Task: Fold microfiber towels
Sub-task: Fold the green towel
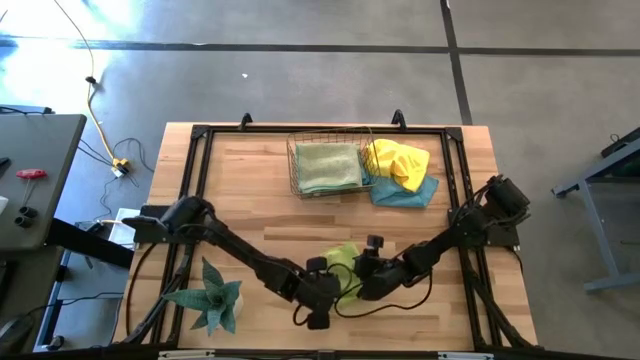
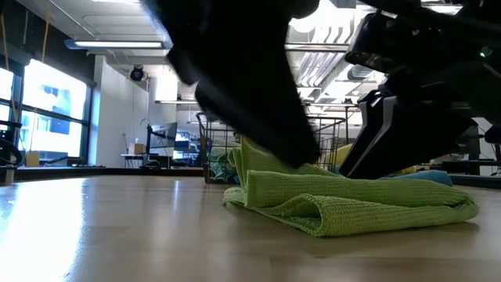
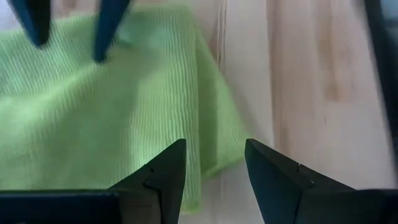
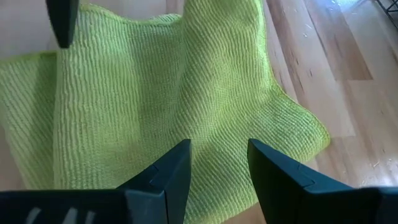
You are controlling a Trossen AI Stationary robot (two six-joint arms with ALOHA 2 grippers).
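Lime towel (image 1: 344, 262) half hidden under both arms' fingers.

1. The bench (image 1: 250, 170) is pale wood with a black frame along its edges.
2. A lime green towel (image 1: 343, 262) lies rumpled near the front middle.
3. A wire basket (image 1: 292, 165) sits at the back, with a yellow towel (image 1: 397, 160) on a blue towel (image 1: 405, 193) just beside it.
4. A spiky green plant (image 1: 212, 298) stands at the front left.

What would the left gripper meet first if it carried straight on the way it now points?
Most likely the lime green towel: the left gripper, jaws apart, points at its edge. Depth is unclear; it might strike bare table instead.
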